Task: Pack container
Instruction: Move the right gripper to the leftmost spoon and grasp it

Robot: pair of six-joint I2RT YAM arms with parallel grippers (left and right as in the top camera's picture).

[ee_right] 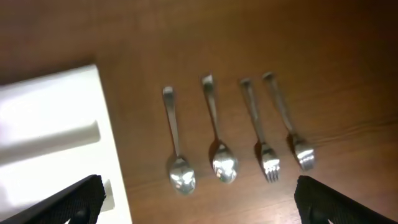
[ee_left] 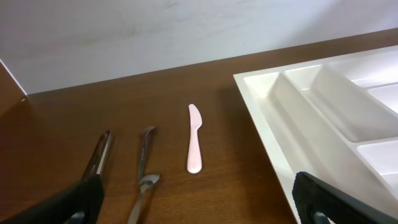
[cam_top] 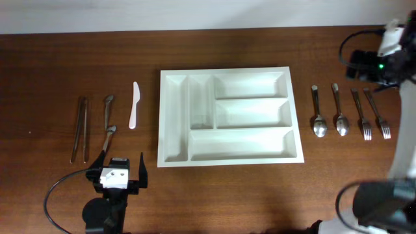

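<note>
Left arm [cam_top: 107,208] reaches in from the near edge and right arm [cam_top: 390,49] hangs far right. Left jaws and right jaws gape wide, empty. The container [cam_top: 225,70] lies flat mid-tabletop [cam_top: 52,65], long axis left-right.

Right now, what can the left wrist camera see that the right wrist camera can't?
Only the left wrist view: a white plastic knife, a pair of metal sticks and small metal utensils beside them. Only the right wrist view: two spoons and two forks in a row. Both: part of the white tray and the brown table.
</note>
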